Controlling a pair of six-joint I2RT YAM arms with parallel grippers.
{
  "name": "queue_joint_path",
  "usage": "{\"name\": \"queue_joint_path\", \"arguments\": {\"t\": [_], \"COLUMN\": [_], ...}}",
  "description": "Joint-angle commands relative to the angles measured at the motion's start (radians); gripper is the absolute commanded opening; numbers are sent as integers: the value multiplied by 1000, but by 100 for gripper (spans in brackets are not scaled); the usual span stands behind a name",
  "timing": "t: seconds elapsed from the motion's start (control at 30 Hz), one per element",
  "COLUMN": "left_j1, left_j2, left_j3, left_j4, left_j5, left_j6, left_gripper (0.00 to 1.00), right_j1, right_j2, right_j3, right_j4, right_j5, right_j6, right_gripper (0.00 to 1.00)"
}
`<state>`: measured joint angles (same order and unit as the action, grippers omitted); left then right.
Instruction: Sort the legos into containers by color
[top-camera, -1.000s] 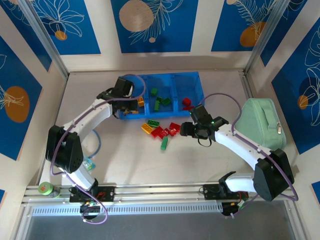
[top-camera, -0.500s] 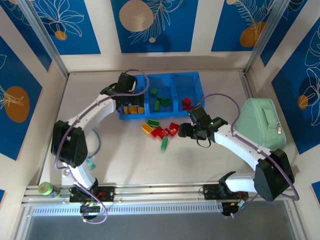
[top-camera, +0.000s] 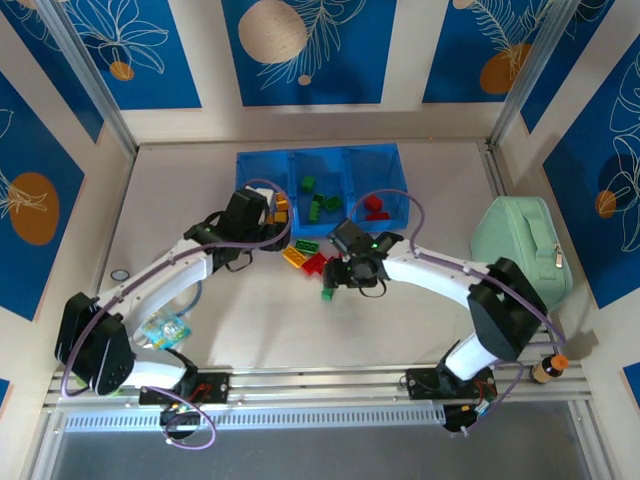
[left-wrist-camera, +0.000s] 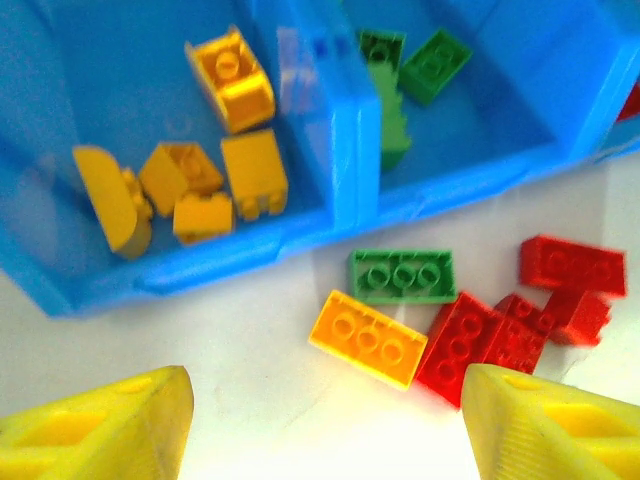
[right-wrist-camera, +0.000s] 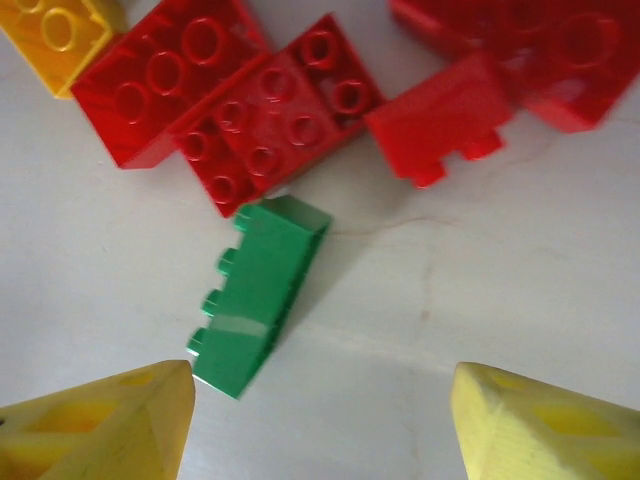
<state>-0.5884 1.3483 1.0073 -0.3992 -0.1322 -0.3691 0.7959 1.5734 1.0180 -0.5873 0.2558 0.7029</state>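
1. Landmark: shallow translucent blue plastic tray (top-camera: 262, 172), 3 square compartments in 1 row, on the pale table (top-camera: 420, 320).
2. Tray contents: 5 yellow-orange studded bricks (left-wrist-camera: 252, 170) in the left compartment, small green bricks (left-wrist-camera: 430, 65) in the middle, red bricks (top-camera: 373, 205) in the right.
3. Unsorted, on the table just off the tray's near wall: 1 flat green brick (left-wrist-camera: 402, 275), 1 orange brick (left-wrist-camera: 365, 338) and a cluster of red bricks (left-wrist-camera: 480, 345), packed close together.
4. Lone green brick (right-wrist-camera: 255, 295): glossy, oblong, lying on its side with studs pointing sideways. It sits on the cluster's side away from the tray, 1 end just beside a red brick; contact not clear.
5. Right tool (right-wrist-camera: 320, 425): jaws apart, empty, poised over the lone green brick, which lies askew and nearer 1 finger.
6. Left tool (left-wrist-camera: 325, 430): jaws apart, empty, above the table by the tray's left compartment.
7. Step in hand, as judged: the right tool takes the lone green brick for the tray's middle compartment. To do it well, centre the brick between the fingers and turn the wrist so the pads meet its studded side and underside. Descend clear of the red cluster.
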Motion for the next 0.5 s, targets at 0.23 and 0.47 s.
{"name": "queue_joint_path", "arguments": {"t": [0.23,0.47], "left_j1": [-24,-24], "left_j2": [-91,-104], "left_j3": [-169,-189], "left_j4": [46,54], "left_j5": [-3,-18], "left_j6": [-75,-70], "left_gripper": [71,71], "right_j1": [53,73], "right_j2": [194,200], "right_j3": [117,150], "right_j4": [-70,-112], "right_j5": [39,71], "right_j6": [83,91], "right_gripper": [58,29]}}
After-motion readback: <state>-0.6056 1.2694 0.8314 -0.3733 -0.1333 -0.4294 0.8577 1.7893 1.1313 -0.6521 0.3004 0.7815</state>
